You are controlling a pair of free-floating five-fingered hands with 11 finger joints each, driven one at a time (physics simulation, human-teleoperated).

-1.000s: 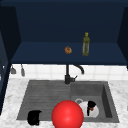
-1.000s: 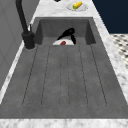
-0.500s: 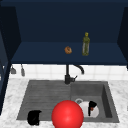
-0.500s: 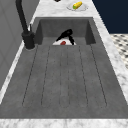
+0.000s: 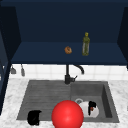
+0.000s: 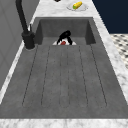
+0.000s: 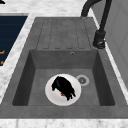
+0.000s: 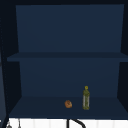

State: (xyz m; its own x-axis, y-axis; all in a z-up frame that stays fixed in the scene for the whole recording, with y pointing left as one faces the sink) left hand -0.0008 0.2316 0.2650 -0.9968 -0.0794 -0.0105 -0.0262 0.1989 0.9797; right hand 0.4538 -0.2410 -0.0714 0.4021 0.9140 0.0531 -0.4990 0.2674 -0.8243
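**Right hand down on the white plate in the basin**

Under my right hand [image 5: 92, 109] lies a white plate [image 5: 85, 107], flat on the floor of the sink basin [image 7: 100, 82]. My fingers are curled down onto the plate, closing over a small red thing [image 6: 63, 43] that peeks out beneath them; I cannot tell what it is. From the right side view the hand [image 7: 63, 87] sits near the middle of the plate [image 7: 51, 93], with the red bit [image 7: 63, 94] at its edge.

Just beyond the plate, toward the back wall, is the drain [image 7: 82, 80]. Farther off to my left runs the ribbed drainboard [image 6: 65, 80], and the black faucet [image 5: 68, 75] stands behind the line where basin and drainboard meet.

My left hand [image 5: 34, 117] hangs idle over the drainboard's near corner; how its fingers stand I cannot tell. Between my two hands, close to the camera, floats a red ball [image 5: 67, 114].

High above, on the blue cabinet shelf [image 8: 37, 108], stand a green bottle [image 8: 86, 98] and, just beside it, a small orange thing [image 8: 68, 104].
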